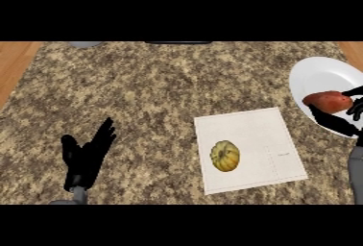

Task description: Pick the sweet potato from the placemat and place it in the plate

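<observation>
Your right hand (339,120) is curled around the sweet potato (327,101), thumb and fingers pinching it over the white plate (319,77). Left of the plate, a yellow squash (224,155) lies on the placemat (249,149). Your left hand (85,158) rests spread, far left of the plate.

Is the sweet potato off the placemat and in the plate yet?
Off the placemat: the sweet potato is over the white plate, with the right hand curled around it. Whether it rests there, cannot tell.
</observation>
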Controlling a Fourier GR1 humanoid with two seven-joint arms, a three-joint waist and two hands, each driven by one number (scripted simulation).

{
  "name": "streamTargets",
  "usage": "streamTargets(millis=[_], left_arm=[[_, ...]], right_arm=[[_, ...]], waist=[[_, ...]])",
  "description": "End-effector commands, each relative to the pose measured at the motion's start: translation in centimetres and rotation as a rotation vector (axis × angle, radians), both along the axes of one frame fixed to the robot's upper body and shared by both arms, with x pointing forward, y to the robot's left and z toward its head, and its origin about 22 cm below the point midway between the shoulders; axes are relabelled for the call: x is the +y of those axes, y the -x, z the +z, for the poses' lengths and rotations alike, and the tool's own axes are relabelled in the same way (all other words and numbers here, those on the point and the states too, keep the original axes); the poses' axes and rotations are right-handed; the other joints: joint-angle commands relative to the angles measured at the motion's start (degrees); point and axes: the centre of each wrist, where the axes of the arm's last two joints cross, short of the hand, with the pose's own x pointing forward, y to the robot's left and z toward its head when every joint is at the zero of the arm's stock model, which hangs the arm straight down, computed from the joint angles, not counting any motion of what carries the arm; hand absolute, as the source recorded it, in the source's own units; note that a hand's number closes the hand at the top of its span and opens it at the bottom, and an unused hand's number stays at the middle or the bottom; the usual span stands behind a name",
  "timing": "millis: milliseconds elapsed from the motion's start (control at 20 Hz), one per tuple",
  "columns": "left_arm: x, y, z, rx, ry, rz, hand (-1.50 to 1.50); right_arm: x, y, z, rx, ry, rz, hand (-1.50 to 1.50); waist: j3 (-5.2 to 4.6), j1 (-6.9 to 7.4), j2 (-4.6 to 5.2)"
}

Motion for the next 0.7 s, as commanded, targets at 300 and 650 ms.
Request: streamTargets(millis=[300,650], left_arm=[[-0.6,-0.4,-0.4,-0.012,0.012,-0.021,0.0],[-1.2,-1.0,0.1,-0.019,0.012,-0.05,0.0]], right_arm=[[-8.8,-4.0,-0.8,-0.034,0.0,-0.088,1.5],[-12.5,-4.0,1.1,0.141,-0.055,-0.147,1.5]], waist=[[0.06,1.46,0.67],[0.08,2.95,1.47]])
